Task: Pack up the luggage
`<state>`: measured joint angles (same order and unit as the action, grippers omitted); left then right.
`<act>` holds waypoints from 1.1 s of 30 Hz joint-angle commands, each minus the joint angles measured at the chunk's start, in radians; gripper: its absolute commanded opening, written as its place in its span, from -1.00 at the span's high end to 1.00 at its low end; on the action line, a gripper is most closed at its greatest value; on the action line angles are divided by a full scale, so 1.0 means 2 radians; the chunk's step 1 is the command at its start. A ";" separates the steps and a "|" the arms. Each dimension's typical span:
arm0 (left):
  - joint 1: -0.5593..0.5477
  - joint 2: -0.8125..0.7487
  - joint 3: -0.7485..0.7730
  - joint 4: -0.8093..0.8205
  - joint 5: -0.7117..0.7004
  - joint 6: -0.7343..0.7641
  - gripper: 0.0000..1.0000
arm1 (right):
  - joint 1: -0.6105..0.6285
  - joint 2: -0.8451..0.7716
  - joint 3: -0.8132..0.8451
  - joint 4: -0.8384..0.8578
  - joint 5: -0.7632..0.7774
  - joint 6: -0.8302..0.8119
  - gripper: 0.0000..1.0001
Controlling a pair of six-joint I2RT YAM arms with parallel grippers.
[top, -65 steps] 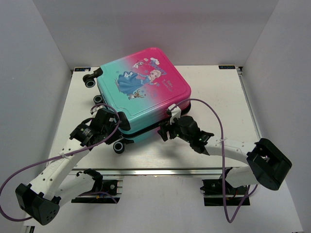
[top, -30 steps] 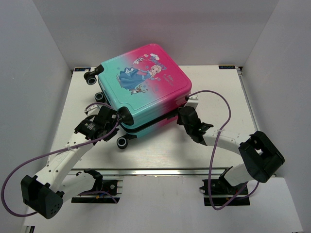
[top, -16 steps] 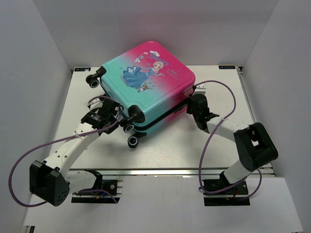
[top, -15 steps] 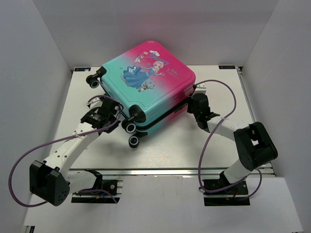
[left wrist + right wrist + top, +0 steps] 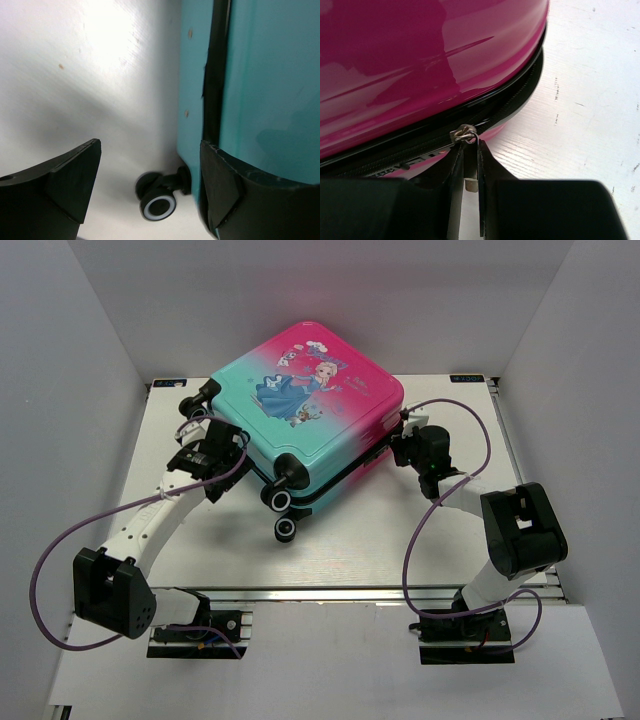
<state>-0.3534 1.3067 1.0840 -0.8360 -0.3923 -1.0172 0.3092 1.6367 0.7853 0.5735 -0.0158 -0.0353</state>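
My left claw [image 5: 149, 145]: jaws spread, empty, beside pink-to-teal hard-shell princess suitcase [image 5: 300, 415] | my right claw [image 5: 469, 149]: pinching its silver metal zipper pull [image 5: 464, 133]

A flat white tabletop [image 5: 420, 540], faintly scuffed and speckled, sits enclosed by plain pale grey walls [image 5: 90, 320] at the left, back and right. A silver metal rail [image 5: 330, 592] runs along its near edge. A small dark label [image 5: 466, 377] sits at its far right corner.

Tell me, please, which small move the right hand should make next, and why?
Probably draw the zipper pull a little along the black track: the right hand is shut on that pull at the luggage's pink edge, while the left hand stands open beside the teal side.
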 commanded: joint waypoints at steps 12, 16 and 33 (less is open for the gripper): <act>0.131 0.153 0.172 0.041 -0.106 0.018 0.16 | 0.013 -0.038 -0.007 0.041 0.028 0.002 1.00; 0.159 0.187 0.191 0.084 -0.088 0.028 0.20 | 0.013 -0.027 0.005 0.038 0.053 0.011 1.00; 0.168 0.345 0.316 0.242 0.054 0.084 0.22 | 0.006 0.017 0.048 0.029 0.110 0.020 1.00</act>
<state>0.0177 1.9446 1.6138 -0.4877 -0.4377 -0.8597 0.3340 1.6535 0.8154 0.5484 0.1226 -0.0021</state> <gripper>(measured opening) 0.386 0.169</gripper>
